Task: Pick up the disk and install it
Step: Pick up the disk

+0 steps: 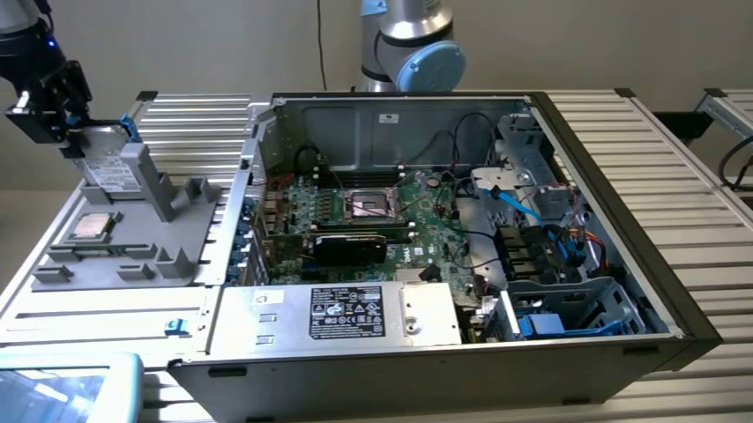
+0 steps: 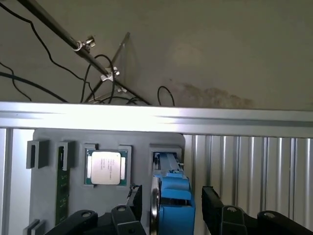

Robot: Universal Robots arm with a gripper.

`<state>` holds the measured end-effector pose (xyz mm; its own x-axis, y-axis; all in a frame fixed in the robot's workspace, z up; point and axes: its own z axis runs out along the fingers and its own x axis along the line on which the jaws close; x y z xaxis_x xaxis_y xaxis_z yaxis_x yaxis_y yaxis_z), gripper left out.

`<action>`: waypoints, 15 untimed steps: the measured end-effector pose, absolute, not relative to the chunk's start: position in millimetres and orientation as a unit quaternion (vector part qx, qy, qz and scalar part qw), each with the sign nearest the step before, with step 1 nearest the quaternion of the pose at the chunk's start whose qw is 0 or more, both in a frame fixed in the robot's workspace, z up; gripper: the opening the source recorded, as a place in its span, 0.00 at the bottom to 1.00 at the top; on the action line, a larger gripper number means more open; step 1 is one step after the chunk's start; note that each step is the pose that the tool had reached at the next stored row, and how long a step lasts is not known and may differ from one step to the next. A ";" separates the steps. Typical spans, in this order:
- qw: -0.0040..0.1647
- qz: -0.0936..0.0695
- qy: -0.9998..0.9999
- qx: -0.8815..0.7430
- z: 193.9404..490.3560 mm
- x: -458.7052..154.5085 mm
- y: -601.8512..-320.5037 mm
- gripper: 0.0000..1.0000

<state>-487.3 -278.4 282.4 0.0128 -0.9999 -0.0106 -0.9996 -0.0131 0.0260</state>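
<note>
The disk stands on edge in a slot of the grey holder at the exterior view's left. It is silver-grey with a white label and a blue carrier frame. My gripper hangs just above its top edge. In the wrist view the disk with its blue frame sits between my two black fingers, one on each side. There is a gap on the blue side, so the gripper is open and holds nothing.
A small square CPU chip and a green memory stick lie in the same holder. The open computer case fills the middle of the slatted table, with a silver power supply box and a blue-trimmed drive bay at its front.
</note>
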 end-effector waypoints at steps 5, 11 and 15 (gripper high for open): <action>0.005 -0.013 -0.703 0.711 280.8 -487.4 -278.6 0.60; 0.005 -0.013 -0.703 0.711 280.1 -487.4 -278.6 0.51; 0.005 -0.013 -0.703 0.711 279.4 -487.5 -278.6 0.51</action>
<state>-487.5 -278.6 279.4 0.0122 -0.9999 -0.0108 -0.9996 -0.0125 0.0257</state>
